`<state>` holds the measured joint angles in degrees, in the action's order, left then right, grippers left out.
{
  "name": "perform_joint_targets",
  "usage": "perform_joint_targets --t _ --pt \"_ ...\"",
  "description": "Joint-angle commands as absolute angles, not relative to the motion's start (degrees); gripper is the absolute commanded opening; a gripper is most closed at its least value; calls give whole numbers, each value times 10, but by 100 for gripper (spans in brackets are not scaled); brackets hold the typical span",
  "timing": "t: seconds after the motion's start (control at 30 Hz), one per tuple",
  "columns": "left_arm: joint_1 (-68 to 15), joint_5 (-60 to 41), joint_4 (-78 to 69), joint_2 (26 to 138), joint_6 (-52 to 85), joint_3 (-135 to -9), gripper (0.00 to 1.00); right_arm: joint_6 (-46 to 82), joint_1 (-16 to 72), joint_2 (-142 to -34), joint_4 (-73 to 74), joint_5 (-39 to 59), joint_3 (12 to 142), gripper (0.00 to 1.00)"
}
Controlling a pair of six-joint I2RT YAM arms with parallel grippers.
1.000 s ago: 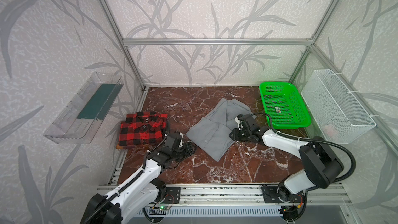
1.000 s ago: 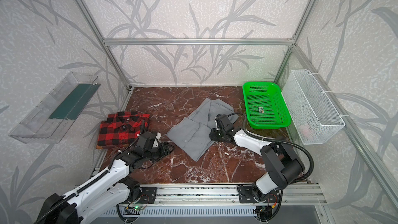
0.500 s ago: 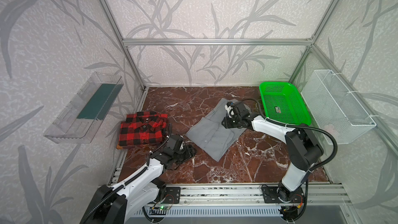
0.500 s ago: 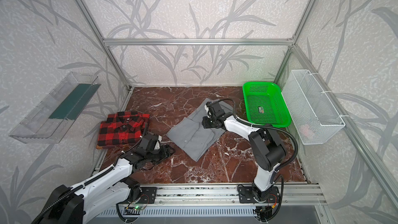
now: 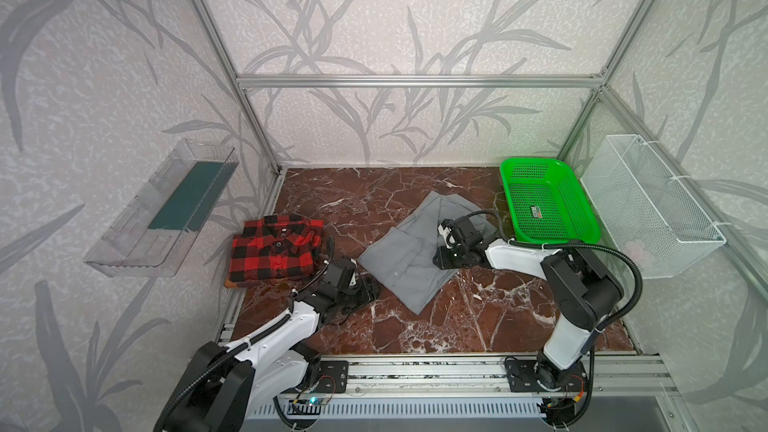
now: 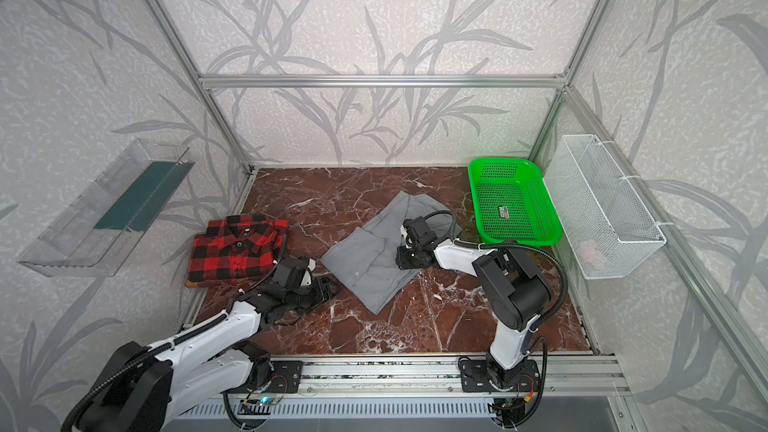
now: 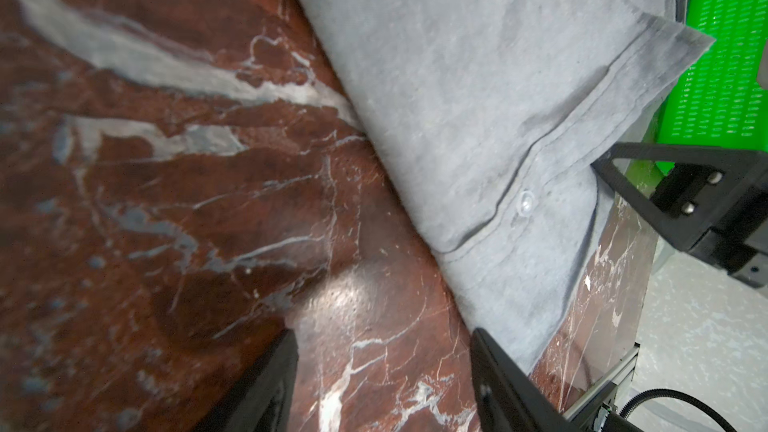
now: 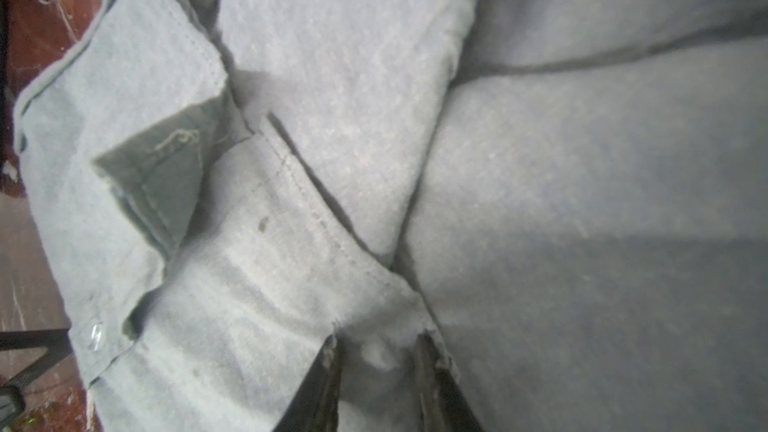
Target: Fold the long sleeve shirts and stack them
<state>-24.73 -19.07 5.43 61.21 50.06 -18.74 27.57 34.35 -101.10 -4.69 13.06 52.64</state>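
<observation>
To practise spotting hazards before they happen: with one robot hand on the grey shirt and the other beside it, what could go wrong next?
1. The right hand presses on the grey shirt, part open; pulling may drag layers and spoil the fold.
2. The left hand is open over bare marble beside the shirt, so it may close on nothing.

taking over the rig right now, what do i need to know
Left gripper: open, empty, low over the table beside the edge of the grey shirt.
Right gripper: part open, fingertips down on the grey shirt.
Plaid shirt: folded, at the table's left side.
Done: plaid shirt folded.
Left: finish folding the grey shirt, then stack the two.
</observation>
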Motion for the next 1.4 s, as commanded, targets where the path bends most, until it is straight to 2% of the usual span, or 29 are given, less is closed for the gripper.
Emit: perform_joint_targets --t 0.0,0.17,0.33,0.5,0.67,0.83,1.0,1.37 --pt "-245 -180 59 643 475 -202 68 319 377 -993 -60 134 487 31" --pt "-245 -168 110 638 460 -237 69 408 441 -950 -34 119 439 31" --pt "-245 -121 199 576 448 -257 70 480 514 -924 -6 96 416 32" --pt "-245 -76 256 488 453 -242 71 451 501 -861 -76 57 433 33" --pt "-245 -75 236 449 470 -199 73 375 483 -824 -149 57 490 35" --pt "-245 -91 204 474 455 -189 76 307 480 -848 -143 96 537 35" --pt "-245 -101 163 512 443 -179 76 283 465 -920 -122 163 574 35" --pt "-245 -127 94 531 443 -144 76 271 443 -1018 -71 192 579 33"
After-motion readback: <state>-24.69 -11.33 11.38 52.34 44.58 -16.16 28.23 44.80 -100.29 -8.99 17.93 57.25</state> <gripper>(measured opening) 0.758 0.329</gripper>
